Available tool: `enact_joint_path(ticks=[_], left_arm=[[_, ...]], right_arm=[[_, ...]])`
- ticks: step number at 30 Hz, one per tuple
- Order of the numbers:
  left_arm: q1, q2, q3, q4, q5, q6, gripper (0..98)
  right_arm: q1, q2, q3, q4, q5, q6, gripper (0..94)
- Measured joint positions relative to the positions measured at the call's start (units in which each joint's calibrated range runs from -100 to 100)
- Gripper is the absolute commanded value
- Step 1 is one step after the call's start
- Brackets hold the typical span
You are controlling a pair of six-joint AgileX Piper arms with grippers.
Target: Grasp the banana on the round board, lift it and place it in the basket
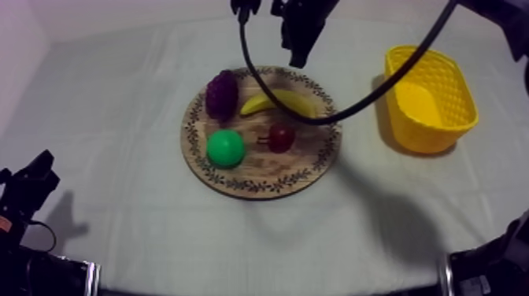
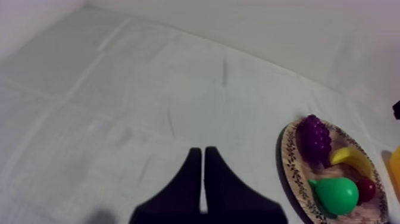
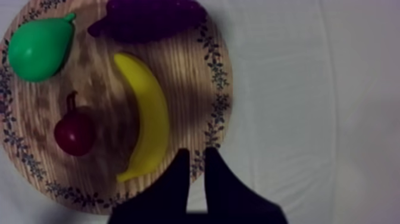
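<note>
Yellow banana (image 3: 146, 119) lies on the board (image 3: 190, 71), near the right hand (image 3: 196, 153).

The left arm (image 1: 27, 189) sits low at its side, the left gripper (image 2: 203, 179) closed into a narrow wedge on nothing. The right arm (image 1: 516, 24) reaches in from above, the right gripper (image 3: 195, 179) pointing down, fingers slightly apart.

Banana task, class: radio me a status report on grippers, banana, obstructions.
Left gripper shut, over bare cloth. Right gripper slightly open, above rim of board by banana. Banana flat on board, untouched. Nothing blocking it.
</note>
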Motion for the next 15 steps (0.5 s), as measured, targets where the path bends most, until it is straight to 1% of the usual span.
enact_joint_path(ticks=[6,15], left_arm=[[0.0,0.0,0.0,0.0,0.0,0.0,0.1],[0.0,0.0,0.0,0.0,0.0,0.0,0.1]], right_arm=[[-0.2,3.7,0.0,0.1,-0.6,0.0,12.9],[-0.7,4.0,3.5,0.0,-2.3,0.2,15.6]])
